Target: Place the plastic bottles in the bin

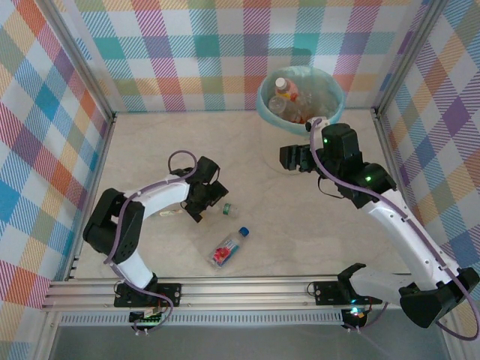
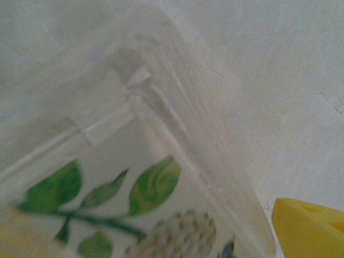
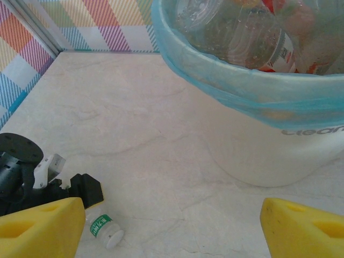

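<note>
Left fingers [image 2: 309,228] sit against a clear, ridged bottle [image 2: 118,161] with leaf-printed label.

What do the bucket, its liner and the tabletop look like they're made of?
The bin looks like matte cream plastic, smooth with printed lettering. Its liner is thin teal plastic film, translucent and wrinkled over the rim. The tabletop looks like marble-patterned laminate or stone; faint veins.

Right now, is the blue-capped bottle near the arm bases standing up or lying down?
Lying down. The blue-capped bottle rests on its side, its full length flat on the table.
</note>
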Controlling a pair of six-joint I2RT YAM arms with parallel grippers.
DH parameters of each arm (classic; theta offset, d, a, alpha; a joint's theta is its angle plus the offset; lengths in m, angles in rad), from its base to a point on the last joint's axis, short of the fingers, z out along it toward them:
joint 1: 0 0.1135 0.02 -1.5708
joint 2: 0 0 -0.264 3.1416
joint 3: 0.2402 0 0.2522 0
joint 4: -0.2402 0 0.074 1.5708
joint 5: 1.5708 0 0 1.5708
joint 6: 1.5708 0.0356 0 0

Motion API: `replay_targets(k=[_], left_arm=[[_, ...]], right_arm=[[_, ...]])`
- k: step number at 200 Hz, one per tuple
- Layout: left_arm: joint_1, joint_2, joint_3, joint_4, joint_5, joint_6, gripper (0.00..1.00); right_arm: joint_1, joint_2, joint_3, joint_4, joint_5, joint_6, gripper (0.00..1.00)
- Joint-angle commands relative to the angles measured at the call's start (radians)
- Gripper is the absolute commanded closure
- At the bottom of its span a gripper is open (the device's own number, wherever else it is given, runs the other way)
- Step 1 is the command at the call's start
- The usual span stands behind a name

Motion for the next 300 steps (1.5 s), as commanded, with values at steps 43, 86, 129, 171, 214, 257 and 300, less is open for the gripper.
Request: replay_targets(k=[43,86,129,171,214,257,300], left_arm=[[-0.007,0.034,0.074,-0.004,-0.016,0.040,0.23],[-0.028,-0.110,0.177,-0.128,-0.199,0.157,0.31],[-0.065,-0.227,0.433,-0.184,-0.357,0.375,0.40],[-0.136,-0.078,0.882,-0.208,-0.357,0.659,0.42],[-0.241,0.259,1.422,-0.226,-0.330,0.941,0.43],[-0.301,0.481,1.669,-0.084,-0.300,1.122,0.43],[-0.327,0.552,1.662,0.080,-0.333,1.216,0.42]], right_arm=[[0.002,-0.056,-0.018,0.010,0.036,-0.035,0.14],[0.003,-0.088,0.025,-0.006,0.039,-0.042,0.14],[0.002,-0.151,0.114,-0.022,0.091,-0.105,0.14],[0.003,-0.233,0.170,0.007,0.224,-0.176,0.14],[0.003,-0.279,0.168,0.052,0.256,-0.220,0.14],[0.002,-0.281,0.165,0.021,0.230,-0.212,0.14],[0.003,-0.261,0.161,-0.009,0.175,-0.192,0.14]])
